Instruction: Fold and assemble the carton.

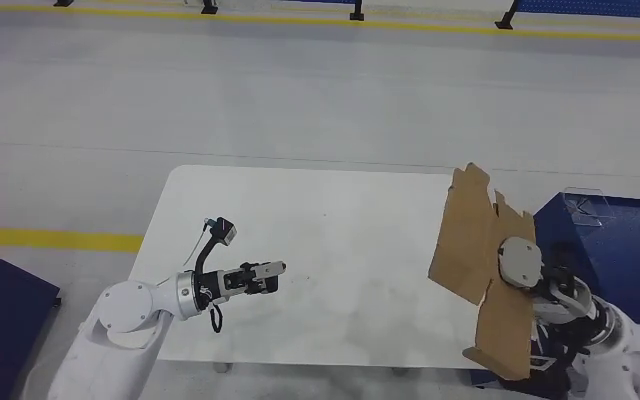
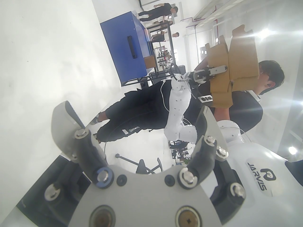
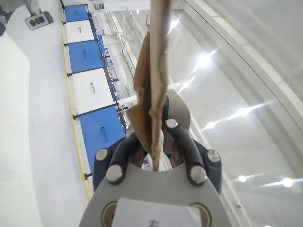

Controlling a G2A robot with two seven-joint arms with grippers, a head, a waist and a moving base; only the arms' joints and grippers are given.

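One flat brown carton (image 1: 468, 240) and one white table (image 1: 330, 215) are shown, with two grippers counted: left gripper (image 2: 135, 116), right gripper (image 3: 155, 119).

This is looking like a large industrial hall or robotics workshop, not a home. A pale polished floor (image 1: 300, 90) is spreading wide around the white work table (image 1: 330, 250), and yellow lane lines (image 1: 300, 20) are running across it on the far side. Blue and white partition panels (image 3: 82, 55) are standing in a row along one such line. A blue metal cabinet (image 2: 123, 48) is sitting to the right of the table, open equipment racks (image 2: 163, 48) are standing beyond it, and lamps (image 3: 241, 178) are shining from a high ceiling.
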